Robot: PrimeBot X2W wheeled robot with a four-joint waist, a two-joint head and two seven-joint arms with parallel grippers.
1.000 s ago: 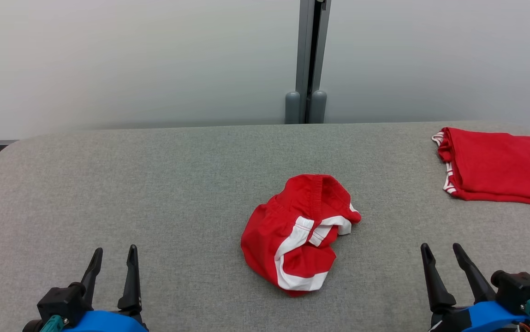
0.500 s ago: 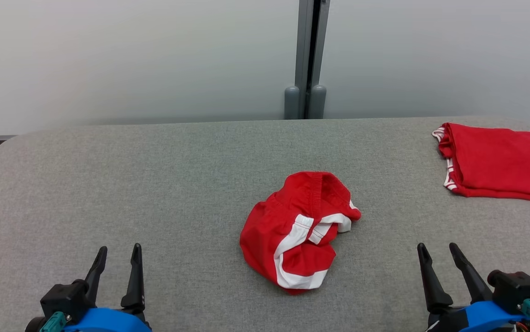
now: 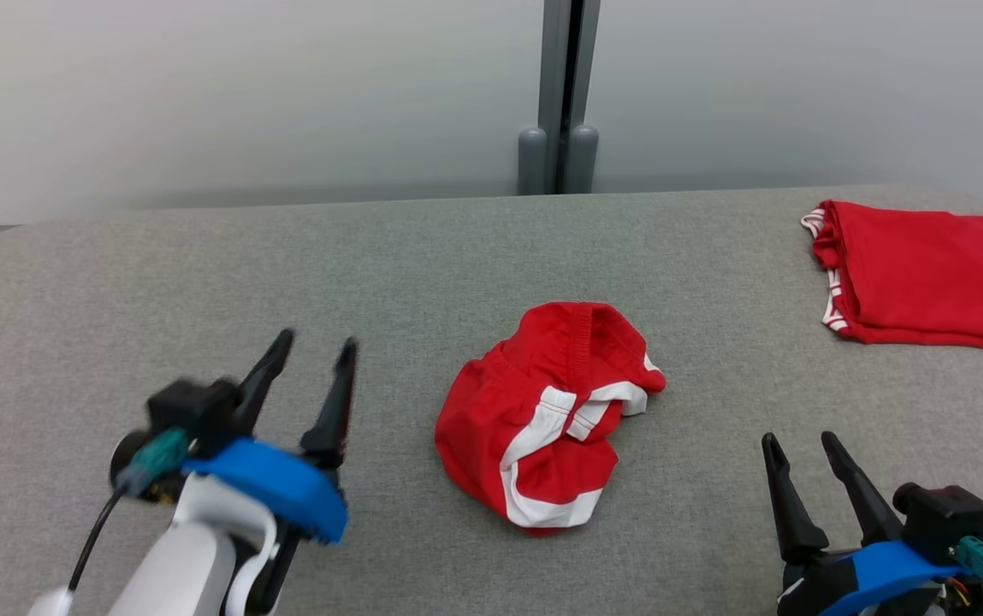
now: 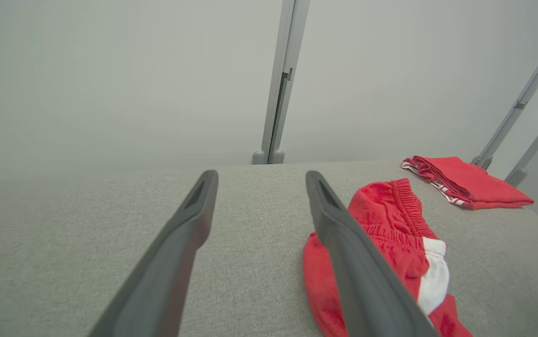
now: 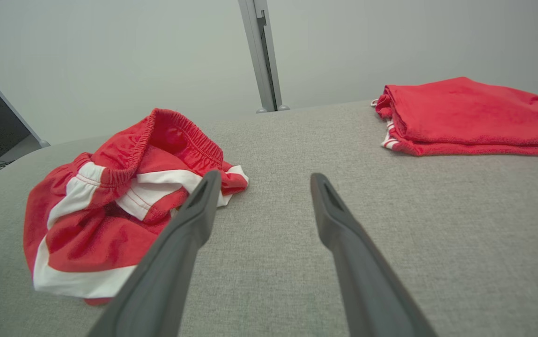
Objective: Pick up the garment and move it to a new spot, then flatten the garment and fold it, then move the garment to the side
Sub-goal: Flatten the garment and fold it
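Note:
A crumpled pair of red shorts with white stripes (image 3: 547,419) lies in the middle of the grey table (image 3: 157,282); its elastic waistband faces the wall. The shorts (image 4: 390,224) sit to the right of my left fingers in the left wrist view, and the shorts (image 5: 114,206) lie left of my right fingers in the right wrist view. My left gripper (image 3: 316,346) hovers open, raised above the table to the left of the shorts, a little blurred. My right gripper (image 3: 799,441) rests open at the lower right, apart from the shorts. Neither holds anything.
A folded red garment with white trim (image 3: 919,274) lies at the table's far right; the same folded garment (image 5: 465,117) lies ahead and right in the right wrist view. A grey wall with a vertical metal post (image 3: 555,94) stands behind the table.
My left arm has risen and swung forward and right toward the shorts. The head camera has tilted, shifting the whole picture up slightly. The right gripper holds its place.

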